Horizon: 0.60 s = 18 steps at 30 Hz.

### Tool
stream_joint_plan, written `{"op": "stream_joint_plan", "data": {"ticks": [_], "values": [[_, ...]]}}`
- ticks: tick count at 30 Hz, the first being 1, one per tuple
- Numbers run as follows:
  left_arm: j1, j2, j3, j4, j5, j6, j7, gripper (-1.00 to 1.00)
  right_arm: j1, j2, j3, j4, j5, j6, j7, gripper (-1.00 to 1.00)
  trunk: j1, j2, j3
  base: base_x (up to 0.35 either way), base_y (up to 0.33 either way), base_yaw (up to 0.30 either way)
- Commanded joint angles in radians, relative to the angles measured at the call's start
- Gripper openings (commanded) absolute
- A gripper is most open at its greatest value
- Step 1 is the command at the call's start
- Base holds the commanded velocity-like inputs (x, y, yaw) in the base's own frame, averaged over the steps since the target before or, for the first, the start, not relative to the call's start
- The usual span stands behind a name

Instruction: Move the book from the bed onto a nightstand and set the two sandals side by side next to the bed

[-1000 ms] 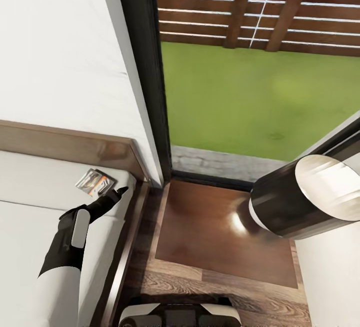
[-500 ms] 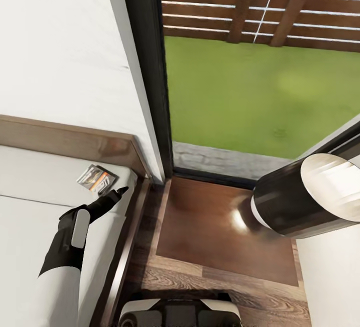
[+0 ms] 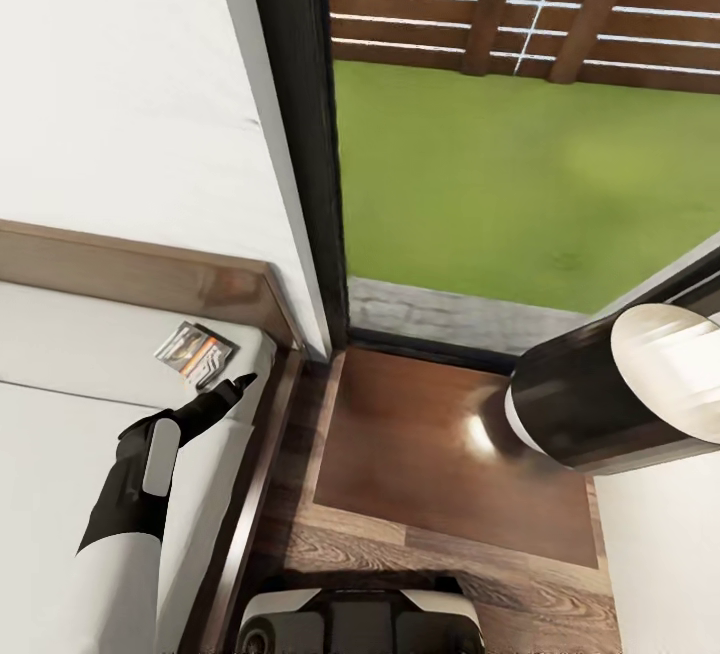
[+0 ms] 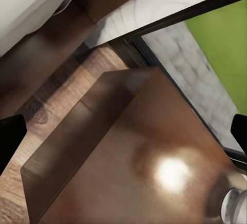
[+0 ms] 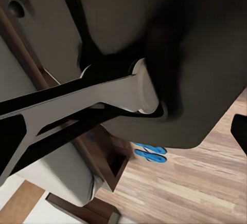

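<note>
The step in hand looked to be the fetching of the book, which lay flat on the off-white mattress at the head corner of the bed, close under the brown headboard and near the bed's window-side edge. The left gripper reached over the mattress with its tips just short of the book and not touching it; its jaws stood well apart in the left wrist view and held nothing. The next move, I judged, called for a short reach on toward the headboard, the jaws brought down to catch the thin cover by its edge, then a swing across to the nightstand, whose glossy dark surface lay bare between the bed frame and the tall dark-framed window. The right arm hung close by my own body; whether its jaws were apart or closed I could not tell. The blue sandals lay together on the plank floor beside the bed's frame.
</note>
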Motion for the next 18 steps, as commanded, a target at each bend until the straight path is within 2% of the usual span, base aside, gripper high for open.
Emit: {"op": "stream_joint_plan", "data": {"ticks": [1,11,14,17,18], "values": [[-0.001,-0.001,0.004,-0.001,0.001,0.007,-0.005,1.0,-0.001,0.0,0.008,0.003,-0.009,-0.002,0.006,1.0,0.0,-0.002,-0.003,0.0,0.0,0.001],[-0.001,-0.009,-0.004,-0.01,-0.001,0.007,-0.005,1.0,-0.001,0.0,0.008,0.004,-0.009,-0.008,0.006,1.0,0.0,-0.002,-0.018,0.0,0.0,0.0],[-0.001,-0.007,-0.001,-0.058,-0.001,0.008,-0.004,1.0,-0.001,0.0,0.008,0.004,-0.009,-0.006,0.006,1.0,0.0,-0.002,-0.019,0.0,0.0,0.0],[-0.001,0.005,0.012,-0.119,-0.002,0.007,0.0,1.0,-0.001,0.0,0.008,0.004,-0.009,-0.003,0.007,1.0,0.0,-0.002,-0.02,0.0,0.0,0.0],[-0.001,0.028,0.032,-0.133,-0.002,0.007,0.002,1.0,-0.001,0.0,0.008,0.004,-0.009,-0.003,0.007,1.0,0.0,-0.002,-0.02,0.0,0.0,0.0]]}}
